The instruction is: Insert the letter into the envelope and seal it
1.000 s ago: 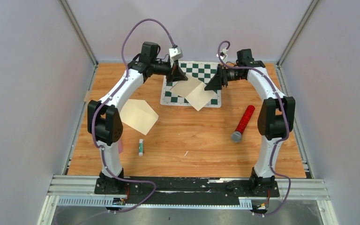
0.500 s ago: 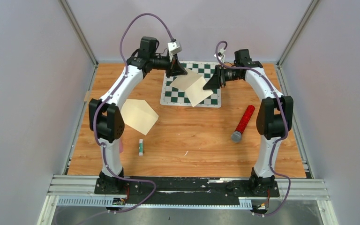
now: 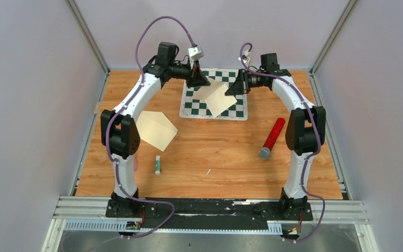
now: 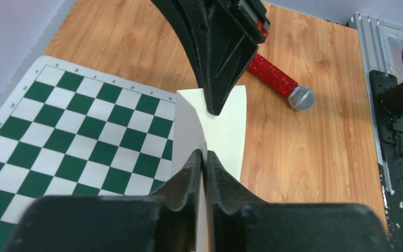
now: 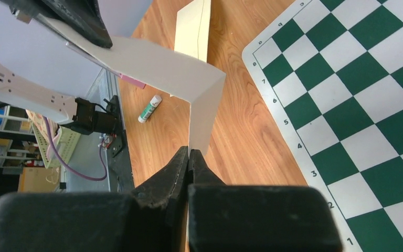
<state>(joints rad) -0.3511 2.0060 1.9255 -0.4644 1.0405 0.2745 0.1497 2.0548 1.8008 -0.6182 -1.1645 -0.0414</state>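
Observation:
The letter [image 3: 218, 98], an off-white sheet, hangs bent in a fold above the chessboard [image 3: 235, 80], pinched at two opposite edges. My left gripper [image 3: 202, 84] is shut on its left edge; in the left wrist view the sheet [image 4: 231, 131] runs out from between the closed fingertips of the left gripper [image 4: 205, 154]. My right gripper [image 3: 231, 90] is shut on the right edge; in the right wrist view the paper [image 5: 157, 68] rises from the right gripper [image 5: 189, 151]. The cream envelope [image 3: 156, 129] lies flat on the table at the left, flap open.
A red glitter microphone [image 3: 272, 138] lies on the wood to the right. A green-and-white glue stick [image 3: 158, 165] lies near the envelope, with a small pink piece [image 3: 135, 164] by the left arm. Grey walls enclose the table on three sides.
The right gripper has closed on the letter's right edge. Both grippers have drifted toward the back, and the sheet now hangs folded between them.

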